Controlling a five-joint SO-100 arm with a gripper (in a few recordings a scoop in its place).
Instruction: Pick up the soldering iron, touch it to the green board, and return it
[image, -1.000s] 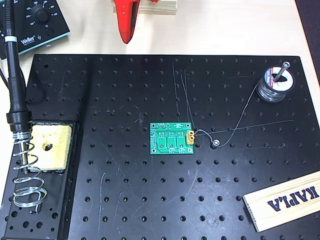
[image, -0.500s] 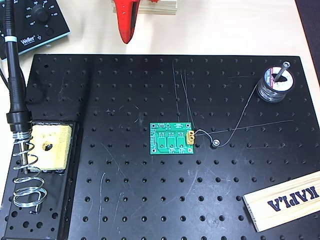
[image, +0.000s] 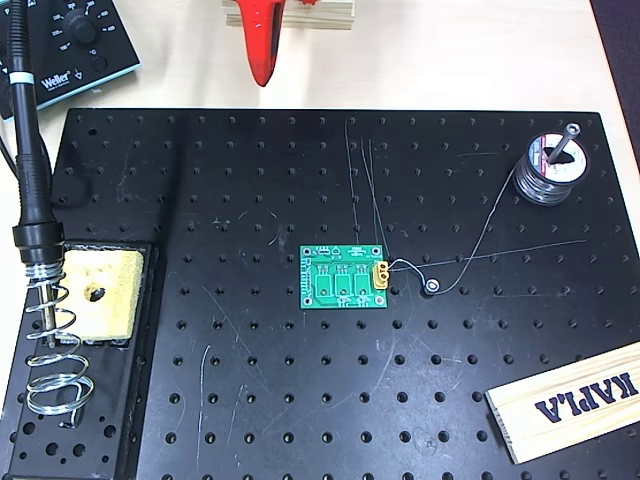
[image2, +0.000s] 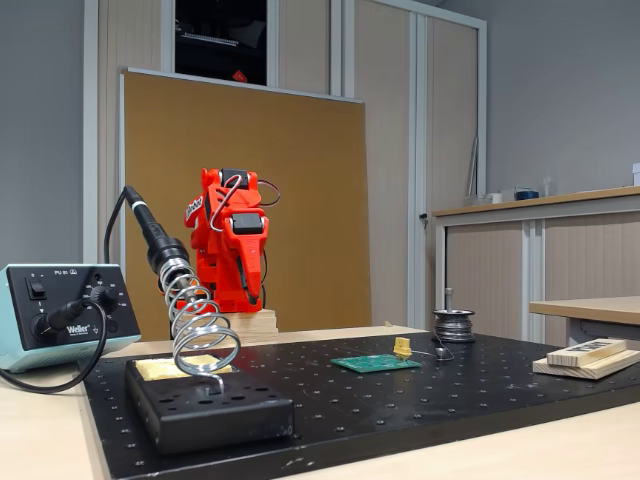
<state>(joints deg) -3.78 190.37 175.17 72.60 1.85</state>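
Red gripper (image: 262, 60) is pointing down over the pale table behind the black plate (image: 300, 400); its fingers are closed. Soldering iron (image: 28, 150) is resting in its coil holder (image: 52, 370) at the plate's left edge in the overhead view, while the green board (image: 345, 278) is lying near the plate's centre.

On my feed the arm (image2: 230, 240) is bright red-orange with black trim. The soldering iron (image: 27, 140) is black with a pale blue ring near its top, sitting in a silver spiral holder (image: 52, 365). The green board (image: 345, 278) carries white print and a yellow connector (image: 381, 273). The plate (image: 250, 180) is black, dotted with a regular grid of holes. I see a yellow sponge (image: 98, 293), a teal and black station (image2: 62, 312), and a pale wooden block (image: 570, 402) with black lettering. The solder spool (image: 548, 170) looks silvery grey, I think.
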